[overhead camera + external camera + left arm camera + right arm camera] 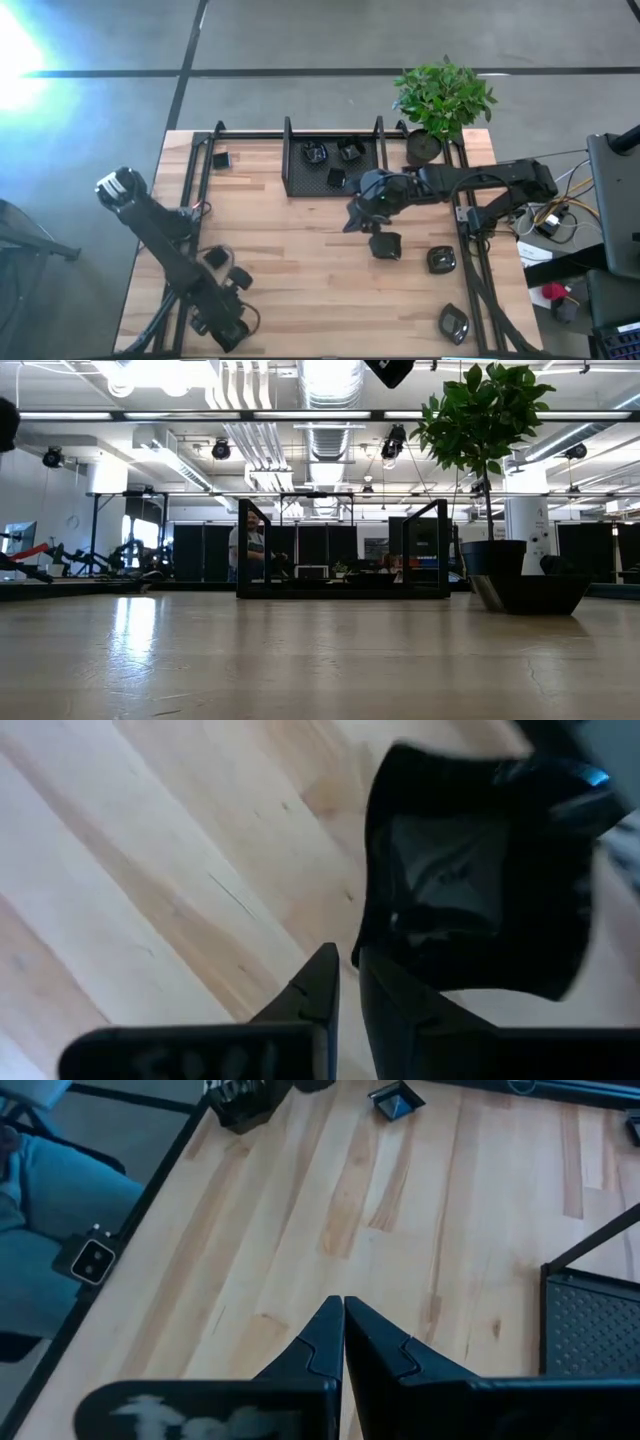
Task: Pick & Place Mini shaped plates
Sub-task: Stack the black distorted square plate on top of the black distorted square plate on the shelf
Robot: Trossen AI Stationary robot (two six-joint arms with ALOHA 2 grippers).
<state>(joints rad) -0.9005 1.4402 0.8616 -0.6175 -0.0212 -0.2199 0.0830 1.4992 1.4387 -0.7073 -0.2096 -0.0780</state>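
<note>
Seen from above, the right gripper sits mid-frame, fingers shut on nothing; a small plate lies just below-right of it, nearer this arm. Three plates lie in the tray. From the left wrist, the left gripper holds nearly closed fingers beside a dark plate; whether they grip it, I cannot tell. At desk level, the wooden desk holds the tray and the potted plant, with a hall behind.

The mesh tray sits at twelve o'clock on the table, three mini plates inside it. The plant pot stands just at its three o'clock. Three more plates lie toward four o'clock, one plate alone at ten o'clock
</note>
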